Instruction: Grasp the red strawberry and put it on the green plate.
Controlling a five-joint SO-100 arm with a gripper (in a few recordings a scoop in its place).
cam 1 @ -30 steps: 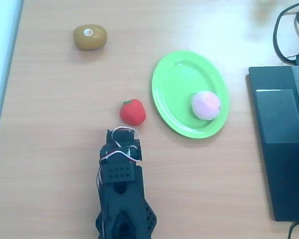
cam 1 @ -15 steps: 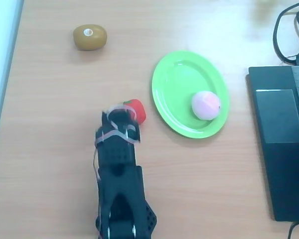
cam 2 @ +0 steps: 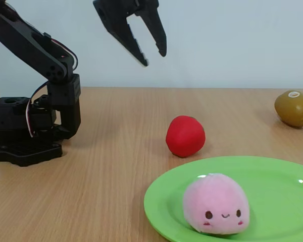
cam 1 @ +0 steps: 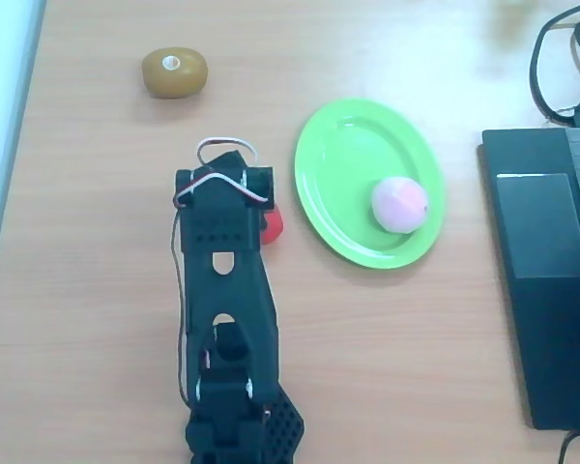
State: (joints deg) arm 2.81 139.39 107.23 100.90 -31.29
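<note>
Below the raised end effector point(cam 2: 152, 56), fingers apart and empty, the strawberry point(cam 2: 185, 136) sits on the counter point(cam 2: 111, 151) just beside the plate point(cam 2: 272, 181); open counter lies left.

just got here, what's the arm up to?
Nothing is grasped yet. The tool is open, up in the air over the table, above the strawberry, which sits on the wood beside the green plate, not on it. A pink plush ball lies on the plate, and a brown fruit sits farther off.

red strawberry point(cam 2: 185, 136) on table, beside green plate point(cam 2: 283, 194)
</note>
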